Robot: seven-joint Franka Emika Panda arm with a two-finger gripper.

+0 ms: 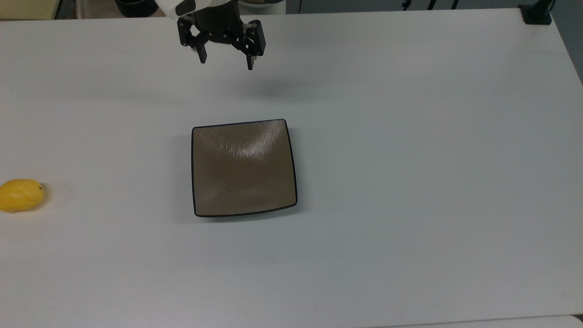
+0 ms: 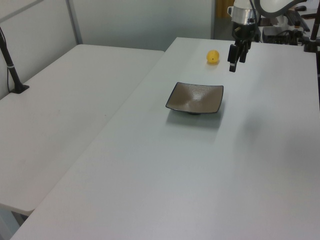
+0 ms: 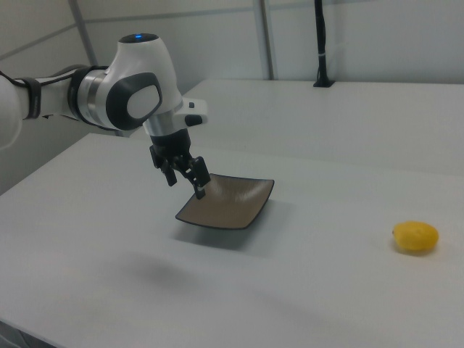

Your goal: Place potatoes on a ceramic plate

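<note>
The potato [image 1: 20, 195] is bright yellow with one tiny dark spot. The ceramic plate [image 1: 243, 167] is glossy brown, edged by a thin dark rim — a pale sheen streaks its surface. The table [image 1: 410, 182] is plain white. The pincer [image 1: 226, 65] is black — its arm [image 3: 109, 94] white with dark grey joints.
</note>
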